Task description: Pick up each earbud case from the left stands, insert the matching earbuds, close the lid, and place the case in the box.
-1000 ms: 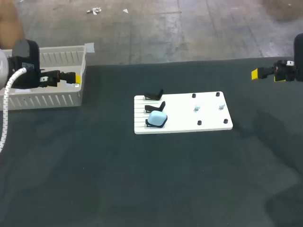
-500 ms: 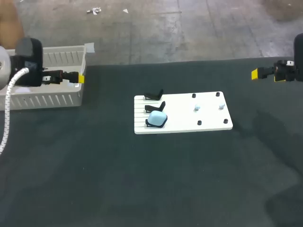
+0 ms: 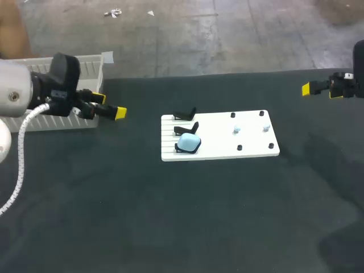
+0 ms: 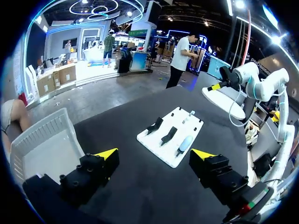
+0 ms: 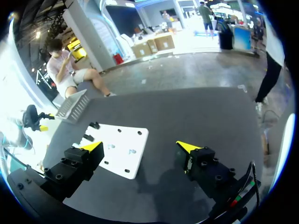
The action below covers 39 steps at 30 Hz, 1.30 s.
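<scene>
A white board (image 3: 256,136) lies mid-table, with three black stands along its left edge. A light blue earbud case (image 3: 189,143) sits on the nearest stand; the other two stands (image 3: 185,114) (image 3: 187,129) are bare. Two pale earbuds (image 3: 236,131) (image 3: 265,128) rest among black pegs on the board's right half. My left gripper (image 3: 111,106) hangs open and empty just right of the white basket (image 3: 57,122), left of the board. In the left wrist view the case (image 4: 185,143) lies ahead of the open gripper (image 4: 154,156). My right gripper (image 3: 318,91) is open and empty at the far right; the board (image 5: 124,158) lies ahead of it (image 5: 140,148).
The white slatted basket (image 4: 42,149) stands at the table's far left corner, under and behind my left arm. Dark cloth covers the table. Bare cloth stretches from the board to the front edge.
My left arm has swung right, from over the basket out over the cloth toward the board, with its fingers still open. The right arm has not moved.
</scene>
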Available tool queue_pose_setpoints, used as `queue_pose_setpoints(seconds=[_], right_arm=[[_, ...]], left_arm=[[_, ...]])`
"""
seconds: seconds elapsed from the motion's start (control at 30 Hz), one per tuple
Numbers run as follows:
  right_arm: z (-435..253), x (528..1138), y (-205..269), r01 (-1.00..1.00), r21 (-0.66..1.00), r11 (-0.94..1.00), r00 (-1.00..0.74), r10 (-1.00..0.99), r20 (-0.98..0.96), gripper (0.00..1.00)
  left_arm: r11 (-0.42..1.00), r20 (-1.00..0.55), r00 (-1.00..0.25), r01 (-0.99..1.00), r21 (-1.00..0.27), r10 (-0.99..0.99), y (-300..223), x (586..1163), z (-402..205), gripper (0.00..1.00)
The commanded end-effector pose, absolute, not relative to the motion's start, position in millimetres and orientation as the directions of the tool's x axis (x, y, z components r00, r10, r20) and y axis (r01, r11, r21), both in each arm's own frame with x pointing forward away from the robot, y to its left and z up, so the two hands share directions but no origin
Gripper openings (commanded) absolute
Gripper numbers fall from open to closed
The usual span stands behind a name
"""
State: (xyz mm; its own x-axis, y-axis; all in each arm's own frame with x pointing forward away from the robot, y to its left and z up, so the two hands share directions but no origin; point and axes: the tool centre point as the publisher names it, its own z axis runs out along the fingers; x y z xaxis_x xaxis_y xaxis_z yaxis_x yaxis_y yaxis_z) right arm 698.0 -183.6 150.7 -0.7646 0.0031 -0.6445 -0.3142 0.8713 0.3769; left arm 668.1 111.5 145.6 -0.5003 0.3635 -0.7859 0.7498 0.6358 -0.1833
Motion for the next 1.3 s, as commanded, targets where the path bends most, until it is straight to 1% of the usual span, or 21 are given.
queue_pose_setpoints(seconds=[0.03,0.27,0.43,0.5,1.07,1.17,1.2,1.3], right_arm=[[150.0,698.8,-183.9,-0.316,0.378,0.870,-0.765,0.002,-0.645,1.00],[150.0,698.8,-183.9,-0.316,0.378,0.870,-0.765,0.002,-0.645,1.00],[150.0,698.8,-183.9,-0.316,0.378,0.870,-0.765,0.002,-0.645,1.00],[150.0,698.8,-183.9,-0.316,0.378,0.870,-0.765,0.002,-0.645,1.00],[150.0,698.8,-183.9,-0.316,0.378,0.870,-0.765,0.002,-0.645,1.00],[150.0,698.8,-183.9,-0.316,0.378,0.870,-0.765,0.002,-0.645,1.00],[150.0,698.8,-183.9,-0.316,0.378,0.870,-0.765,0.002,-0.645,1.00],[150.0,698.8,-183.9,-0.316,0.378,0.870,-0.765,0.002,-0.645,1.00]], left_arm=[[0.197,-0.937,-0.114,0.979,-0.050,0.330,106.6,665.7,140.3,1.00],[0.104,-0.935,-0.017,0.994,0.021,0.355,93.5,646.5,141.5,1.00],[0.078,-0.920,0.027,0.995,0.062,0.391,84.9,636.0,139.2,1.00],[0.110,-0.909,0.004,0.992,0.055,0.416,80.0,634.8,139.0,1.00],[0.110,-0.909,0.004,0.992,0.055,0.416,80.0,634.8,139.0,1.00],[0.166,-0.885,-0.058,0.986,0.022,0.462,69.9,630.6,127.5,1.00],[0.176,-0.875,-0.059,0.984,0.030,0.481,64.2,629.6,122.3,1.00],[0.162,-0.875,-0.076,0.987,0.003,0.478,52.2,629.1,110.4,1.00]])
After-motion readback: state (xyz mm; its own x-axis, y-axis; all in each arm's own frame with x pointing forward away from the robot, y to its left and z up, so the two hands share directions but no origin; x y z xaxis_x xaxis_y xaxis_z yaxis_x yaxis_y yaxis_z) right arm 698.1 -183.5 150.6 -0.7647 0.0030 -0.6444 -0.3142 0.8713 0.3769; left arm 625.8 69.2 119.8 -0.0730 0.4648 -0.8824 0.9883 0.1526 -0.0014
